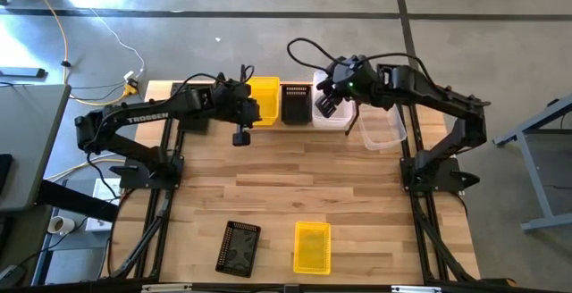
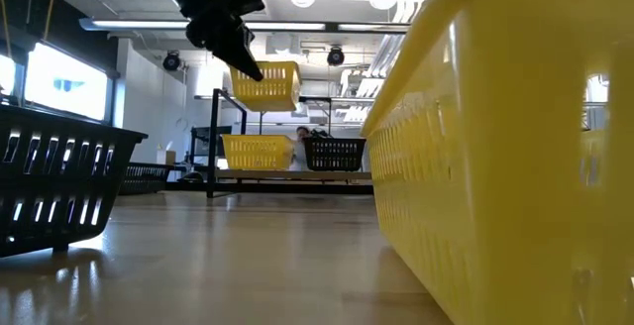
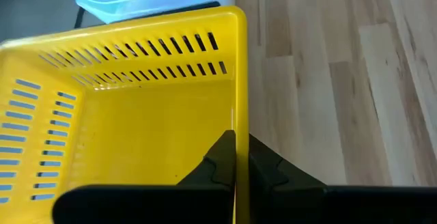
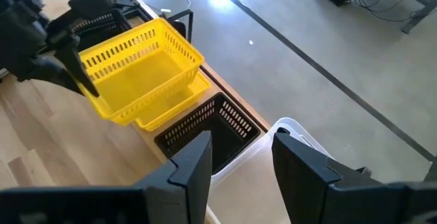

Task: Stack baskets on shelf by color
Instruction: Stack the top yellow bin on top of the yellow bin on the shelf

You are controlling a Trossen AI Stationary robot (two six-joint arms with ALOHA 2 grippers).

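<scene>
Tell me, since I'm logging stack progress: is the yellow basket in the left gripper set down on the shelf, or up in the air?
In the air. The left gripper pinches the yellow basket's rim, holding it clear above the yellow basket on the shelf.

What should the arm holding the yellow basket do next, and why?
Probably lower it. The left gripper is shut on the rim of a yellow basket, which hangs in the air just above another yellow basket on the shelf, so it could nest inside.
</scene>
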